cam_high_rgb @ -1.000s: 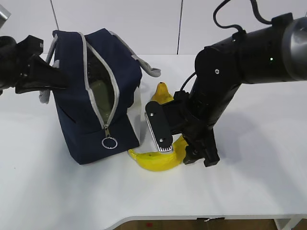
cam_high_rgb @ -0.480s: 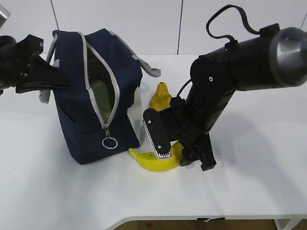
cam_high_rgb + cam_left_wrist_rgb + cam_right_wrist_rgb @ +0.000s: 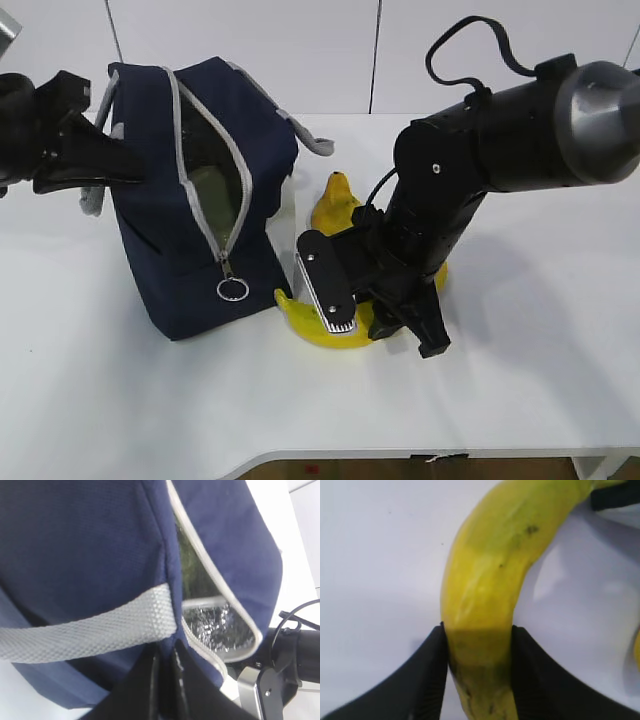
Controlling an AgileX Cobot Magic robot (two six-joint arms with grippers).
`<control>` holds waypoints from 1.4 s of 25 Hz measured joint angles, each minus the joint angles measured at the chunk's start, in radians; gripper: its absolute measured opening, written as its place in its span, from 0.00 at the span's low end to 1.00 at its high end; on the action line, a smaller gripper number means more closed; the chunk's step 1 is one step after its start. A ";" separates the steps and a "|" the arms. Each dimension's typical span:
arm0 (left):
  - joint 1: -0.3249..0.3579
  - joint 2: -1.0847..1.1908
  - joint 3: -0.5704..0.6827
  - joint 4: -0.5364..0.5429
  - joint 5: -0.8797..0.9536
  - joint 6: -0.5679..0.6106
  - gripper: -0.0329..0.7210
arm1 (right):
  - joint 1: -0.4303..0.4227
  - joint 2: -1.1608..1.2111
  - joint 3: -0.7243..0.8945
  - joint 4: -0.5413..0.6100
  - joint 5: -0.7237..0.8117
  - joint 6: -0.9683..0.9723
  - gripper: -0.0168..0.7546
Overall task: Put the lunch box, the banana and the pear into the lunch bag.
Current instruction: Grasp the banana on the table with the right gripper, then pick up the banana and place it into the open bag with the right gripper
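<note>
Your right gripper (image 3: 479, 667) clamps the long curved yellow banana (image 3: 492, 585) on the white table (image 3: 520, 380), now nearer the boxy navy fabric lunch bag (image 3: 195, 200); left gripper (image 3: 165, 690) pinches the bag's edge.

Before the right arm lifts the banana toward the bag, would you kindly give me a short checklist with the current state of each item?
1. Right claw shut on the banana, fingers on both sides: ok.
2. Grip placed near mid-length rather than one end: ok.
3. Bag unzipped, opening facing the banana: ok.
4. Left claw pinching the bag's seam under the handle: ok.
5. Room inside beside the lunch box: cannot tell.
6. Pear clear of the lift path: cannot tell, it sits close behind the right arm.
</note>
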 joint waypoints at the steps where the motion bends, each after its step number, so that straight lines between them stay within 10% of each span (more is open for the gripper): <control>1: 0.000 0.000 0.000 -0.001 0.000 0.000 0.04 | 0.000 0.000 0.000 0.000 0.000 -0.001 0.41; 20: 0.000 0.000 0.000 -0.013 -0.027 0.008 0.04 | 0.000 -0.231 -0.055 0.016 0.254 0.001 0.40; 35: 0.000 0.000 0.000 -0.035 -0.045 0.014 0.04 | 0.000 -0.310 -0.056 0.649 0.222 0.001 0.40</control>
